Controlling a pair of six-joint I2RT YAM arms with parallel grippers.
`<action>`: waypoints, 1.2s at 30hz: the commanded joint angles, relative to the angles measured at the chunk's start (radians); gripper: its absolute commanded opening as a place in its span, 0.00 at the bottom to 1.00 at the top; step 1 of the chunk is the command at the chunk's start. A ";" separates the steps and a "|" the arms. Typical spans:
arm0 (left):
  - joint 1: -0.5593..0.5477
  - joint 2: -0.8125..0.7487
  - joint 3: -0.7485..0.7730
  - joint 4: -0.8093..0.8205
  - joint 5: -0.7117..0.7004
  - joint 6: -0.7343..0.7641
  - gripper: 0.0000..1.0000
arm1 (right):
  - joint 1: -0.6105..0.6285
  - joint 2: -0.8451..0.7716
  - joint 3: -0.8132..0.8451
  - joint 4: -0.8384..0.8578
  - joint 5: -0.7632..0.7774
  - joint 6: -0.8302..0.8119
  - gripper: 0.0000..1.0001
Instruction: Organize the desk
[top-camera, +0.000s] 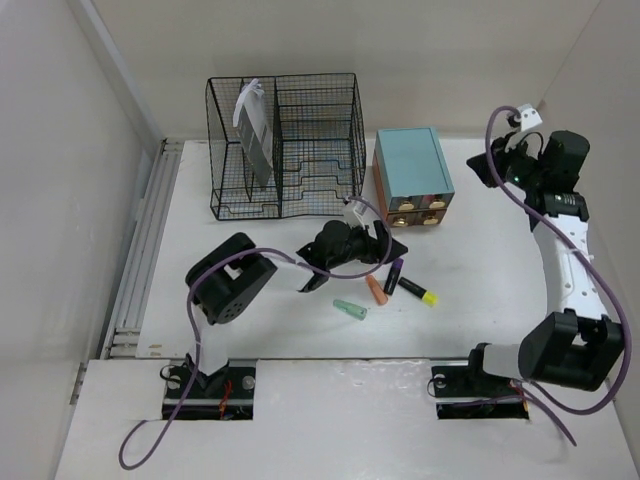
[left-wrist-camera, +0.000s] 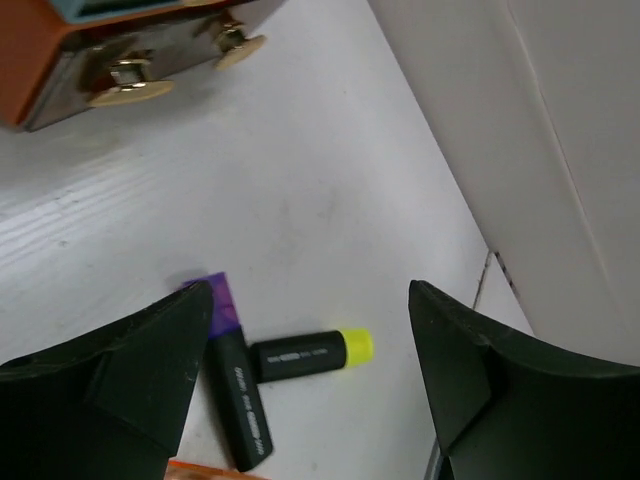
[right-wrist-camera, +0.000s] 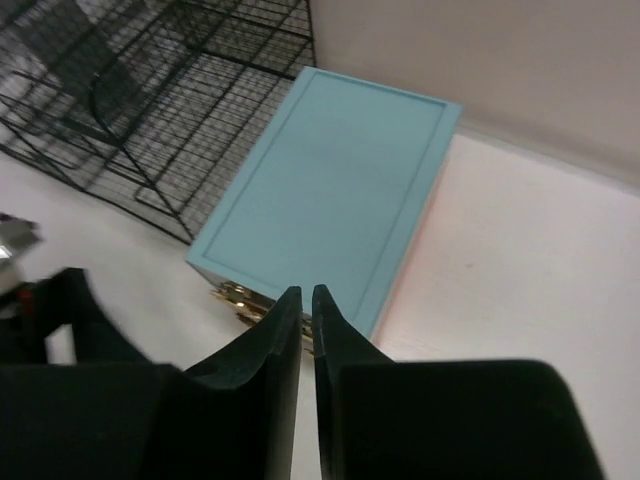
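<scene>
The white desk (top-camera: 290, 320) holds several loose highlighters: a yellow-capped black one (top-camera: 418, 291) (left-wrist-camera: 305, 355), a purple-capped black one (top-camera: 393, 276) (left-wrist-camera: 235, 385), an orange one (top-camera: 376, 290) and a teal one (top-camera: 350, 309). My left gripper (top-camera: 385, 240) (left-wrist-camera: 312, 375) is open and empty, low over the desk just left of the purple and yellow highlighters. My right gripper (top-camera: 482, 165) (right-wrist-camera: 307, 300) is shut and empty, held high at the far right, beside the teal-topped drawer box (top-camera: 412, 178) (right-wrist-camera: 330, 185).
A black wire-mesh file rack (top-camera: 285, 145) (right-wrist-camera: 150, 90) with grey papers stands at the back left. The drawer box has gold knobs (left-wrist-camera: 130, 85) on its front. Walls close the left, back and right sides.
</scene>
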 joint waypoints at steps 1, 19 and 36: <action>0.021 0.052 0.057 0.121 -0.011 -0.129 0.77 | -0.024 0.010 0.012 0.133 -0.208 0.251 0.16; 0.041 0.313 0.179 0.247 -0.276 -0.457 0.72 | -0.073 -0.021 -0.149 0.366 -0.308 0.507 0.16; 0.023 0.436 0.355 0.129 -0.383 -0.578 0.55 | -0.113 -0.030 -0.177 0.443 -0.350 0.603 0.16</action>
